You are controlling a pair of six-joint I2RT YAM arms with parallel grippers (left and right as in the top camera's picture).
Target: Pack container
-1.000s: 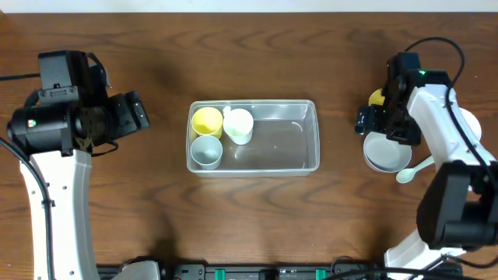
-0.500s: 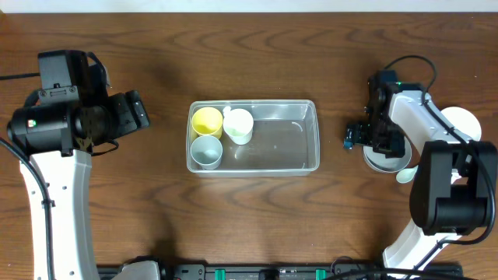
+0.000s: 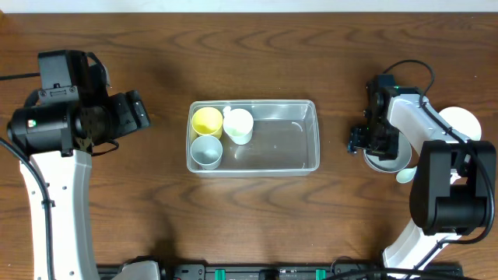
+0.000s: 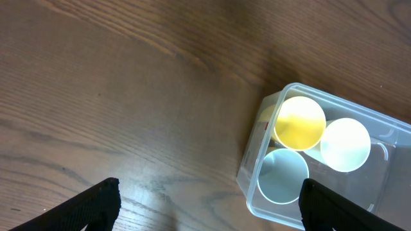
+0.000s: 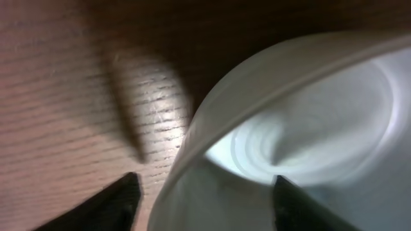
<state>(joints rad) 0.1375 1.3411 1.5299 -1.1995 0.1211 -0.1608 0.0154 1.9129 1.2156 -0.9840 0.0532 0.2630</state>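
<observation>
Right gripper (image 5: 204, 194), part open, straddles the white bowl (image 5: 308, 128) rim.

We count one clear container (image 3: 307, 159) on the bench (image 3: 257, 225). Inside it we count three cups: one yellow cup (image 3: 206, 120), one white cup (image 3: 238, 124) and one grey-blue cup (image 3: 206, 150). Off to the right we count two white round dishes, a bowl (image 3: 387, 162) and a half-hidden dish (image 3: 461, 120), plus one white spoon (image 3: 405, 176).

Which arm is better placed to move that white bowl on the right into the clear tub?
Right. The right claw straddles the rim of the white bowl, one finger inside, one outside. The left claw hangs open beyond the container.
</observation>
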